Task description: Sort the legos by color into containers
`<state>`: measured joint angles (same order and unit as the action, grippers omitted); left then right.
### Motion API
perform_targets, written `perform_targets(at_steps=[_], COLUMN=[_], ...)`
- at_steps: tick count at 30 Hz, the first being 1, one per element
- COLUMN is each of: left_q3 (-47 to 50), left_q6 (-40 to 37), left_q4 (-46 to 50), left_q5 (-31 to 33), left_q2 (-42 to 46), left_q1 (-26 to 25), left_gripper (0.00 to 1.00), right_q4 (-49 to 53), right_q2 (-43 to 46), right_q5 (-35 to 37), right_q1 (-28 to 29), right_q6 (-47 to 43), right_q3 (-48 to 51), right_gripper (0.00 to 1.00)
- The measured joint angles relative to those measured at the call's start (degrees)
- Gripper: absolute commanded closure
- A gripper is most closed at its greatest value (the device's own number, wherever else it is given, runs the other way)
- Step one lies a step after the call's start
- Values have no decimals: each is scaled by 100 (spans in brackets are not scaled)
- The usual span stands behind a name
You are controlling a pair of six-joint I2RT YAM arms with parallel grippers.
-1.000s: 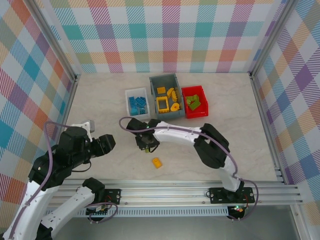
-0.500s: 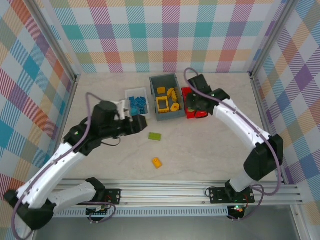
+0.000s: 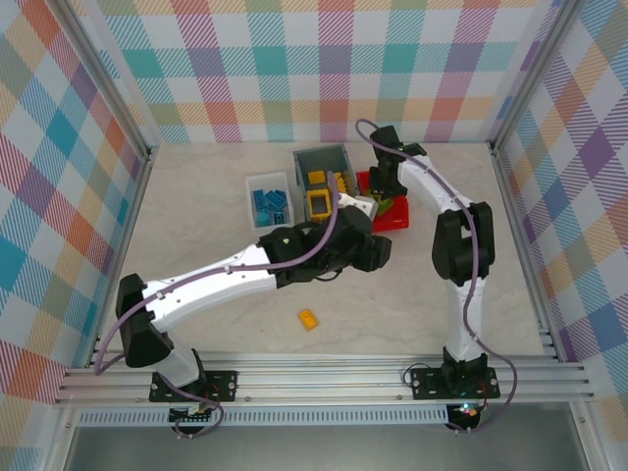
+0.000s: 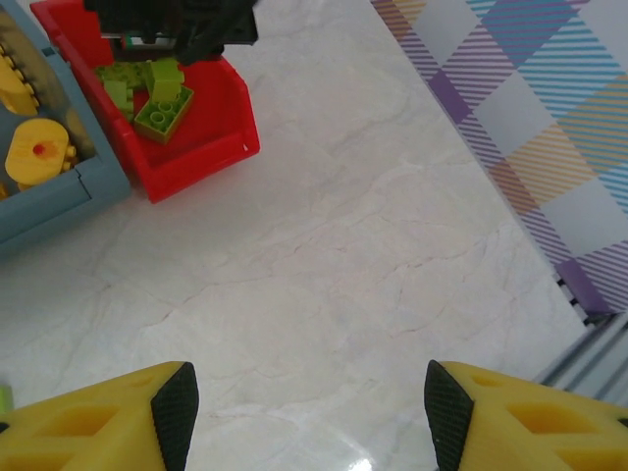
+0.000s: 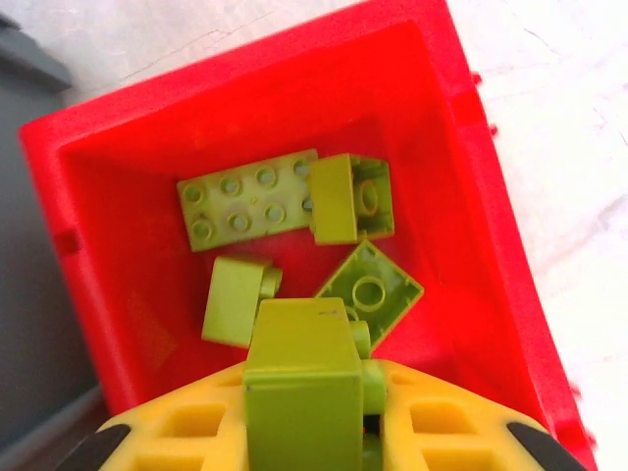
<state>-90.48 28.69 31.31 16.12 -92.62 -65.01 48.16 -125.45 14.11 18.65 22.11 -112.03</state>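
Currently the right end effector is clenched on a green brick and hangs directly above the red bin, where four other green bricks already lie. The step in hand appears to be the release of this brick.

1. Keep the brick over the bare floor of the red bin, away from the rim. The near wall lies close under the fingers, so a small shift towards the bin's middle is advisable before release.
2. Lower it until it is just above the bricks below. A high drop may bounce it out.
3. Spread the fingers fully and withdraw straight up, so that they do not drag the brick over the wall.

The left end effector is released, with nothing between its fingers, and hovers over the bare counter just beside the red bin. Keep it apart from the right arm during the withdrawal.

One yellow brick lies loose on the counter, well apart from the bins. It probably belongs in the grey bin, which holds the yellow pieces. The white tray holds the blue ones.
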Motion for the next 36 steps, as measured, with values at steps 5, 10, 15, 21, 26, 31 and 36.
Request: perform_targets(at_steps=[5,10,15,21,26,31,36], left_q3=[-9,50,695,2118,3082,3554,3558], left_q6=[-4,181,894,2011,2966,3816,4472], left_q4=[17,280,804,1443,1484,1235,863], left_q5=[275,474,603,564,229,-81,-258], left_q2=[-162,-144,238,1217,1335,1088,612], left_q1=[-59,-68,-111,-188,-216,-247,-249], left_gripper=[35,35,33,28,23,20,19], right_q4=[223,372,332,-44,-236,-28,212], right_q2=[-573,-588,-24,2542,4970,6406,7307], right_q5=[-85,-114,-68,76,39,-181,-393], right_q1=[-33,-31,42,713,2238,3147,3558], right_q6=[-179,-240,-337,-444,-286,103,321], right_q3=[-610,-662,-345,1067,2579,3917,4533], right_gripper=[56,46,45,37,33,32,32])
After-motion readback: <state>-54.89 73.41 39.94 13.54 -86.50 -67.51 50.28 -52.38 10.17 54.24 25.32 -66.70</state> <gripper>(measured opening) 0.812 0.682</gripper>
